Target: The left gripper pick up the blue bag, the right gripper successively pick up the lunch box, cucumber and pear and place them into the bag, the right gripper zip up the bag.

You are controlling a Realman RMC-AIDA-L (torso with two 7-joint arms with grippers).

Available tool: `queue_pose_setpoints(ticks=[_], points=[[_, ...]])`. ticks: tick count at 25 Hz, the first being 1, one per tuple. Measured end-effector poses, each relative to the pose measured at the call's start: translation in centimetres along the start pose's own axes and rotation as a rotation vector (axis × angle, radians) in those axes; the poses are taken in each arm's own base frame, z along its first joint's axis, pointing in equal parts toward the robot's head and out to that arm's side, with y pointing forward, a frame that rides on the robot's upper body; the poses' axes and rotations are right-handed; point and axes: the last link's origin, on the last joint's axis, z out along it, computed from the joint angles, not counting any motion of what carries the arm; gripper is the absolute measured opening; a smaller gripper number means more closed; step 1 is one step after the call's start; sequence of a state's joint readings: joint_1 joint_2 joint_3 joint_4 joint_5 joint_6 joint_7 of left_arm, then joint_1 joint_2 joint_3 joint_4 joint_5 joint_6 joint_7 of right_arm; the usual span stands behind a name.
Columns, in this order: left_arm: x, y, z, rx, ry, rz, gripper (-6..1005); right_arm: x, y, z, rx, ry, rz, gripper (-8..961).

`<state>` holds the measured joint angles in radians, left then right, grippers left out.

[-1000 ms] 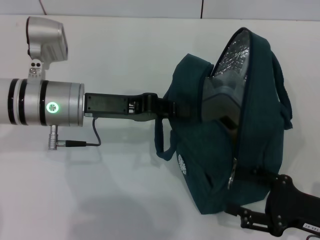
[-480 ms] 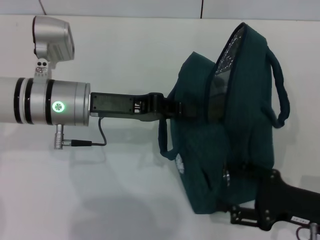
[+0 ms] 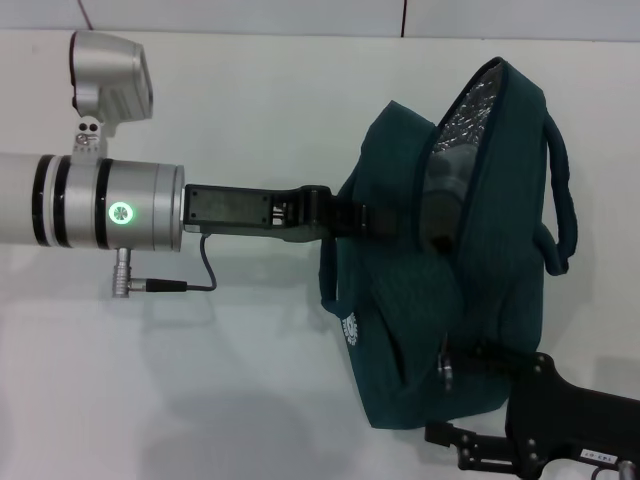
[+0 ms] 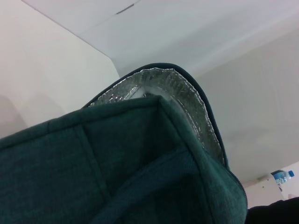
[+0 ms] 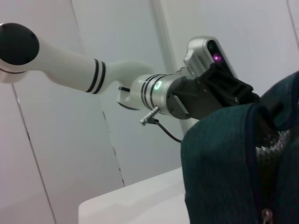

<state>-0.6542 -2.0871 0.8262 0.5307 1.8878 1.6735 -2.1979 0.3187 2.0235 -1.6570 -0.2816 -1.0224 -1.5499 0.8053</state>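
The blue bag (image 3: pixel 400 280) stands on the white table with its mouth facing up and right. My left gripper (image 3: pixel 352 216) reaches in from the left and is shut on the bag's side. A narrow gap near the top still shows silver foil lining (image 3: pixel 468 115). At the bag's lower end, my right gripper (image 3: pixel 468 358) is open at the zipper's ring pull (image 3: pixel 444 372). The left wrist view shows the bag's fabric (image 4: pixel 117 158) and foil rim (image 4: pixel 187 98) up close. The right wrist view shows the bag (image 5: pixel 219 158) and zipper teeth (image 5: pixel 266 154). The lunch box shows partly through the gap; the cucumber and pear are hidden.
The white table (image 3: pixel 200 380) lies under both arms, and its far edge meets the wall at the top. A thin black cable (image 3: pixel 200 270) loops below the left arm's silver wrist. A small water bottle (image 4: pixel 282 176) shows far off in the left wrist view.
The bag's foil-lined opening has narrowed. My right gripper and the ring pull have moved left and down along the bag. The left arm has edged slightly right with the bag.
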Motion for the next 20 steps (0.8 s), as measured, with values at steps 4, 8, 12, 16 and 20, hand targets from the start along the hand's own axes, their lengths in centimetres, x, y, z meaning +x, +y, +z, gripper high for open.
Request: queue_pose_setpoints(ticks=[4,8,12,16,20], points=[[0.04,-0.03,-0.12,0.002,0.005,0.000,100,0.08,-0.08,-0.29,0.030,-0.013,0.012,770],[0.08,-0.06,-0.29,0.004,0.012,0.000,100,0.06,-0.14,-0.50,0.049,-0.026,0.012,756],[0.09,-0.02,-0.20,0.002,0.008,0.000,101,0.00,-0.19,-0.40,0.044,-0.025,0.010,742],[0.02,-0.05,-0.24,0.003,0.006,-0.001,101,0.05,-0.12,-0.54,0.050,-0.029,0.016,729],[0.03,-0.05,-0.31,0.004,0.008,0.001,101,0.05,-0.17,-0.72,0.057,-0.031,0.017,715]])
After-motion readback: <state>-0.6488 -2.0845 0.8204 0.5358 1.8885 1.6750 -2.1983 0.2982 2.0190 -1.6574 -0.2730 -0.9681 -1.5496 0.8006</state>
